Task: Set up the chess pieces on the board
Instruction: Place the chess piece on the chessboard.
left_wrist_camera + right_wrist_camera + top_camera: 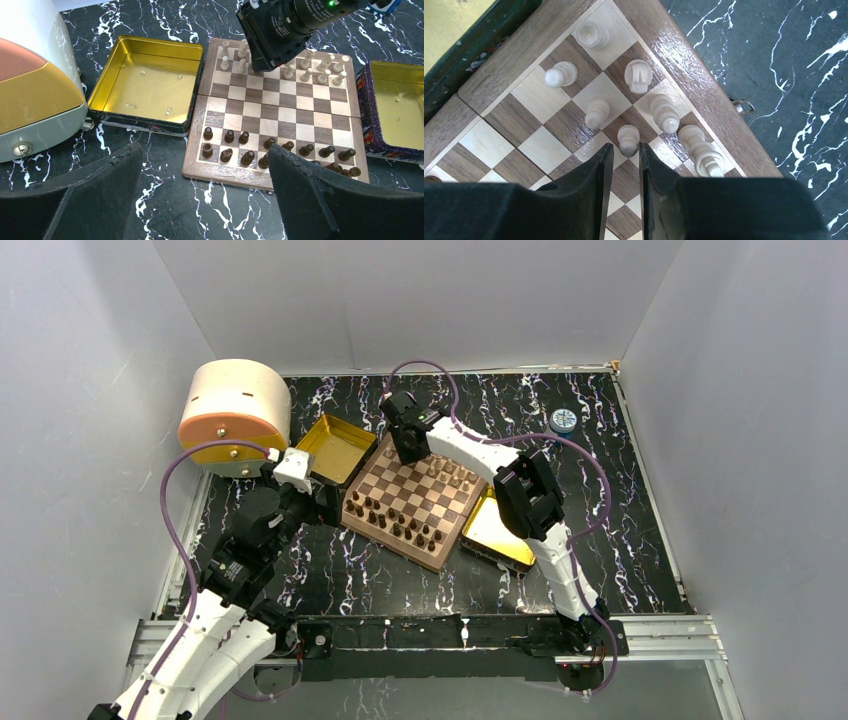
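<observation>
Over at the far corner of the board (696, 75), the right gripper (625, 148) shows its jaws parted just a crack, a light pawn (628, 139) standing right at the tips (touching or not, can't tell). Light chessmen (325, 75) fill the far rows and dark chessmen (243, 137) the near ones. The left gripper (205, 147) hangs wide open, empty, over the table (165, 210) beside the board.

The checkered wooden board (280, 107) lies flat. Light pieces (324, 76) stand upright at one end, and dark pieces (229, 136) stand opposite.
</observation>
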Robot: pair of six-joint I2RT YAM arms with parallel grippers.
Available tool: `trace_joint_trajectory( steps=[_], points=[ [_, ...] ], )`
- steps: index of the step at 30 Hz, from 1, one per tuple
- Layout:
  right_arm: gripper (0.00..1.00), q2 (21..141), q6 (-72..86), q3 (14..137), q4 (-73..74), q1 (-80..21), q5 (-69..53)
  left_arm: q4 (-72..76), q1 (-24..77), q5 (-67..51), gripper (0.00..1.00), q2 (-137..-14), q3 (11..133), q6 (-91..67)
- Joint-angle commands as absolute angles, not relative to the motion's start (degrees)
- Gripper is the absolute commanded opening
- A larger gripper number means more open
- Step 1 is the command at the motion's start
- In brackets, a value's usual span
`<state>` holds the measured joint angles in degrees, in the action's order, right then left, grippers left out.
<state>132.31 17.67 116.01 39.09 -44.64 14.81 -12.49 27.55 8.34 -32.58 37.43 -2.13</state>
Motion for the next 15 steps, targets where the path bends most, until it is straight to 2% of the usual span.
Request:
trace_joint_trajectory(
  steps=[1,8,15],
  points=[
    [0.35,131.69,18.06,119.84,40.14,-44.33,15.59,-12.04,27.42,8.00,0.93,-32.72,38.05,-1.94],
    [0.37,127.67,18.91,118.53,42.10,-44.25,15.34,-12.04,27.42,8.22,0.93,-32.78,37.85,-1.99],
    [0.38,117.34,17.78,108.59,40.43,-44.26,16.62,-12.11,27.42,6.26,0.95,-35.70,38.29,-3.05]
  ],
)
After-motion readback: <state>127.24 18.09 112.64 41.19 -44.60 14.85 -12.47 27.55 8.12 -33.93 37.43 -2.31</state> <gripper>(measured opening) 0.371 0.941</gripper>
